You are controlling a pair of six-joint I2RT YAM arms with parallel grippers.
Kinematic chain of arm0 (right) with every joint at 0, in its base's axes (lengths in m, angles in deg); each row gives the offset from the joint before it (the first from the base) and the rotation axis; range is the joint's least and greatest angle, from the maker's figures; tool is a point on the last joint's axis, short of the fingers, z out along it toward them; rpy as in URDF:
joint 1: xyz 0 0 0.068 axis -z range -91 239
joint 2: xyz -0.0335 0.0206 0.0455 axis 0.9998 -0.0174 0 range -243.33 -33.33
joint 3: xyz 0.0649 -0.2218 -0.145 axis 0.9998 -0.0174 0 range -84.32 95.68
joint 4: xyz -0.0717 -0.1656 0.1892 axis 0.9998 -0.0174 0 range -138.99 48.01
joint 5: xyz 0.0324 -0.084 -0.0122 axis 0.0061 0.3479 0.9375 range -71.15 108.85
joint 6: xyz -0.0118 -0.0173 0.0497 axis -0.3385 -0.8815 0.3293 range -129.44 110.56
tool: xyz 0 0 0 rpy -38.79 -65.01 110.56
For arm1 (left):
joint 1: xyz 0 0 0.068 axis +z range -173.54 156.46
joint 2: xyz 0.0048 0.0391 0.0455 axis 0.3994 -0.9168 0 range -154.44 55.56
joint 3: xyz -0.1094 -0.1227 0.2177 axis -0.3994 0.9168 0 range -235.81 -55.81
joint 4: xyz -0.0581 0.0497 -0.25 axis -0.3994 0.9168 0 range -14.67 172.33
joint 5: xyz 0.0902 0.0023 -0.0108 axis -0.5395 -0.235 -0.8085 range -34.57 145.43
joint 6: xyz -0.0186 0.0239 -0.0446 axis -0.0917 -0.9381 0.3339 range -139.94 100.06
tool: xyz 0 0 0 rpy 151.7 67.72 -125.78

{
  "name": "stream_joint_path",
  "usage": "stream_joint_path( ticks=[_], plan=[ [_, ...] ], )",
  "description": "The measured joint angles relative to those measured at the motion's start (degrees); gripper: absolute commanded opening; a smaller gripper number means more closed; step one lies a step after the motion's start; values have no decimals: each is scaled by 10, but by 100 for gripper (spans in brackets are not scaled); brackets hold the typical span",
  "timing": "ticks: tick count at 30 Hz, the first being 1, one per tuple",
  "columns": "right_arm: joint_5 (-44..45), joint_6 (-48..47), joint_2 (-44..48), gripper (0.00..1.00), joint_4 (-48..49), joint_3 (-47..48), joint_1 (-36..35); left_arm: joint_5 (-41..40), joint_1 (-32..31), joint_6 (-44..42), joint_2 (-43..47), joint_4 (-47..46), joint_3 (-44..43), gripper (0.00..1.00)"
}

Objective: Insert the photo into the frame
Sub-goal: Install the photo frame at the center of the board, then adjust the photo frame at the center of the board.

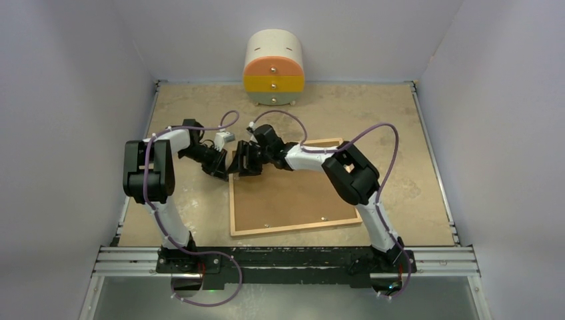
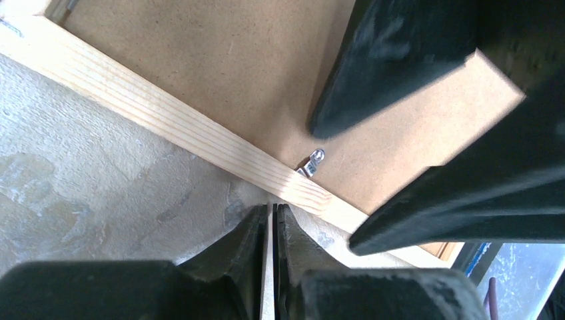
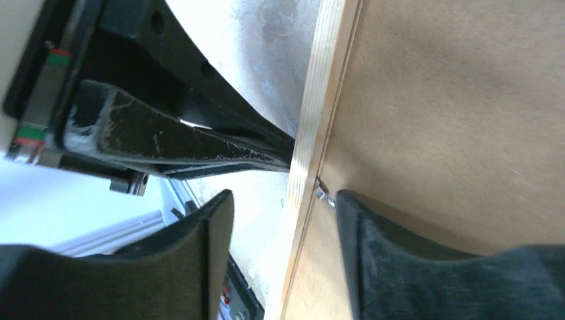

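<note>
The frame point(image 1: 293, 228) of light wood lies flat on the table with a brown backing board point(image 1: 293, 193) set inside it. The photo is hidden. My right gripper point(image 3: 283, 197) is open and straddles the frame's left rail point(image 3: 320, 87). One finger is over the board beside a small metal tab point(image 3: 323, 193), the other over the table outside. My left gripper point(image 2: 274, 208) is shut with nothing in it. It points at the outer side of the same rail point(image 2: 166, 117), close to the tab point(image 2: 312, 162). Both grippers meet near the frame's upper left corner point(image 1: 234, 175).
A round cream, orange and yellow drawer cabinet point(image 1: 274, 68) stands at the back centre against the wall. White walls close the table on the left, right and back. Purple cables loop over both arms above the frame's upper left part.
</note>
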Motion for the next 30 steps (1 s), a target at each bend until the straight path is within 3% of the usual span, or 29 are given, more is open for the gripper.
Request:
stream_joint_path(
  ticks=[2, 5, 6, 12, 18, 24, 30],
  plan=[
    [2, -7, 15, 79, -13, -5, 8, -2, 1, -6, 0, 7, -3, 28],
    [12, -20, 81, 98, -38, -50, 41, -2, 4, -25, 7, 22, -5, 35],
    [17, -25, 110, 99, -40, -71, 58, -4, 6, -34, 12, 26, -5, 36],
    [72, -51, 320, 99, -71, -189, 212, -20, 7, -101, 64, 40, 28, 37],
    [196, -82, 427, 99, -146, -264, 332, -51, -1, -156, 96, 43, 90, 37],
    [247, -96, 421, 99, -179, -334, 369, -78, -57, -180, 137, 38, 129, 37],
    [250, -111, 334, 99, -186, -329, 374, -99, -113, -179, 157, 31, 146, 37]
  ],
)
